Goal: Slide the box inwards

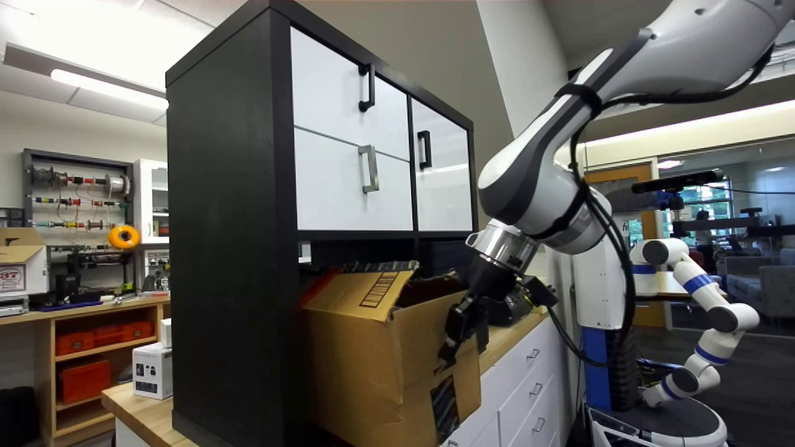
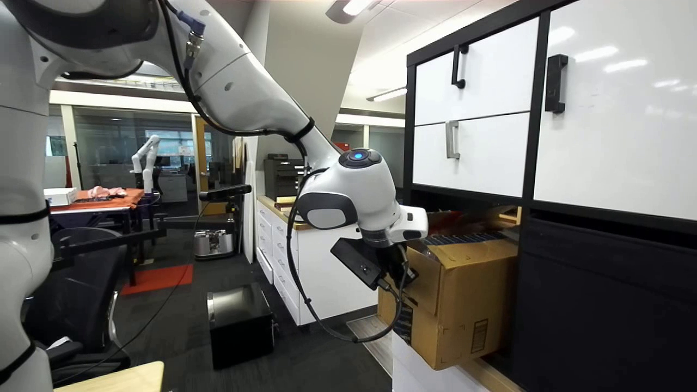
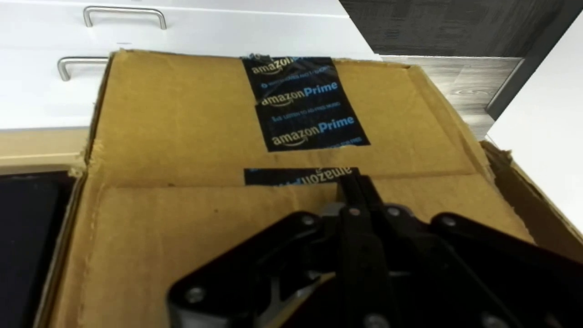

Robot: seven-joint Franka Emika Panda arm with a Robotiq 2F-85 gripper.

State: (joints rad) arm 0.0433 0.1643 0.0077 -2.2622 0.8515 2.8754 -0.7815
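The cabinet [image 1: 223, 248] is nearest, at left; the box [image 1: 372, 372] sits partly inside it, jutting out; at right the gripper [image 3: 358, 182], clenched on nothing, is at the box's front — I think pushing is in hand, next needing steady inward pressure — one cabinet with three handles [image 1: 371, 85], one box, one gripper

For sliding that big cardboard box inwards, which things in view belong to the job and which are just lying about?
For the job:
cardboard box, jutting from the cabinet
gripper, shut, right by the box
cabinet, probably where the box goes

Just lying about:
white box on the counter
black box on the floor
office chair
orange cases
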